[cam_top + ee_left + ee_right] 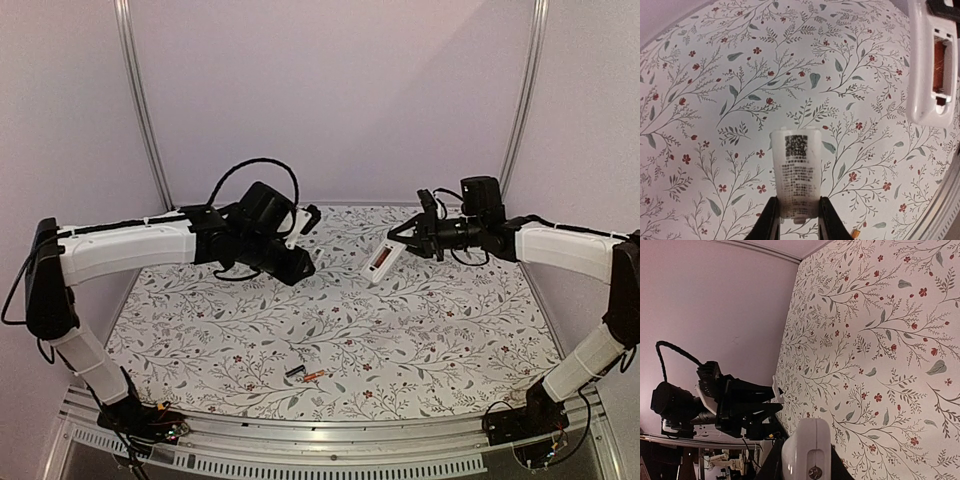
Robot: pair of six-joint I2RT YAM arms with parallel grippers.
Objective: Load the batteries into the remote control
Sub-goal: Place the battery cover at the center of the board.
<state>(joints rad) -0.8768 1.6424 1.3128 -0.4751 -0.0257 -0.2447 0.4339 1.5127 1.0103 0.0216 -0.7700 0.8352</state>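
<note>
While the batteries (304, 373) lie nearly end to end at the overhead frame's lower centre on the counter (450, 340), axes left-right, the right gripper (400, 240) grasps the remote control (383, 262) and the left gripper (799, 216), judged nearer, clenches the battery cover (796, 170).

There's a printed label on the white battery cover (797, 172): a dark square code up top and rows of fine print beneath, all too small and blurred to read. On the remote control (932, 60), there's no lettering I can make out.
</note>
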